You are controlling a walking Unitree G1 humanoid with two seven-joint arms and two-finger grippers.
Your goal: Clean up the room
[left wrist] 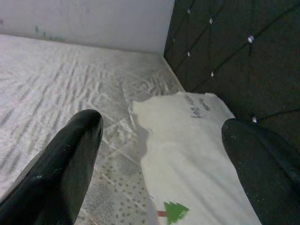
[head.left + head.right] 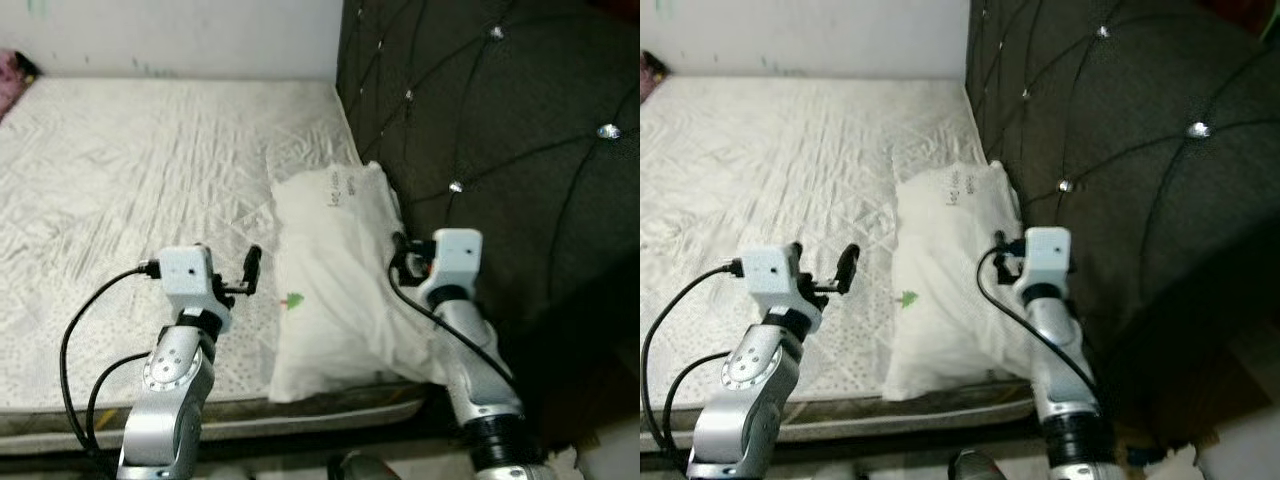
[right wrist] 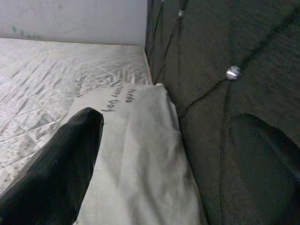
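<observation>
A white pillow (image 2: 330, 270) with a small green tree print and some handwriting lies on the mattress (image 2: 130, 160), pushed against the dark tufted headboard (image 2: 500, 120). My left gripper (image 2: 245, 275) hovers open just left of the pillow, above the quilted cover; in the left wrist view its fingers (image 1: 70, 154) frame the pillow (image 1: 197, 150). At the pillow's right edge my right gripper (image 2: 405, 255) is open. In the right wrist view one finger is over the pillow (image 3: 136, 154) and the other is by the headboard (image 3: 211, 70). Neither gripper holds anything.
The white wall (image 2: 180, 35) runs along the mattress's far side. Something pink (image 2: 12, 75) pokes in at the far left corner. The mattress's front edge (image 2: 300, 415) lies just before my arms, with dark floor below on the right.
</observation>
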